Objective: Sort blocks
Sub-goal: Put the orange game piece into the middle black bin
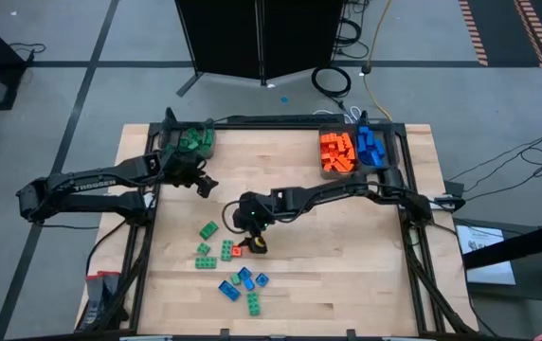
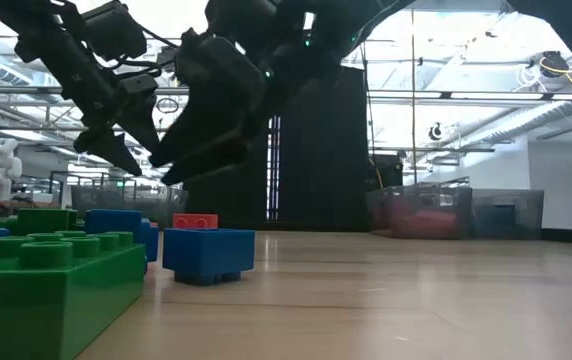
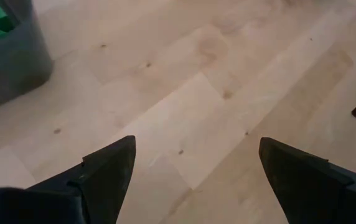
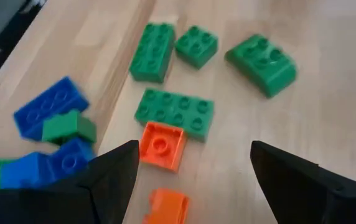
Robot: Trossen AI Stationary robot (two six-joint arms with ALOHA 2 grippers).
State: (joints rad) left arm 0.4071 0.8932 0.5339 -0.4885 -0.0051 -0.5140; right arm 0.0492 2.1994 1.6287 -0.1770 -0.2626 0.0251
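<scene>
Loose green, blue and orange blocks [image 1: 228,265] lie flat on the wooden table near its near-left part. In the right wrist view I see green blocks [image 4: 173,109], blue ones [image 4: 49,114] and two orange blocks [image 4: 161,145]. My right gripper [image 1: 252,237] hangs open just above the orange blocks [image 1: 237,251], its fingers [image 4: 112,177] apart over them, touching nothing. My left gripper [image 1: 203,184] is open over bare table beside the green-filled bin [image 1: 192,141]; its fingers [image 3: 112,171] hold nothing. More blocks lie sorted in the far bins.
Two grey bins at the far right hold orange blocks [image 1: 336,152] and blue blocks [image 1: 371,144]. The green bin's wall [image 3: 10,68] stands close to my left gripper. Bare wood [image 1: 347,256] stretches across the table's right and middle. Close to the low camera stand green and blue blocks [image 2: 208,252].
</scene>
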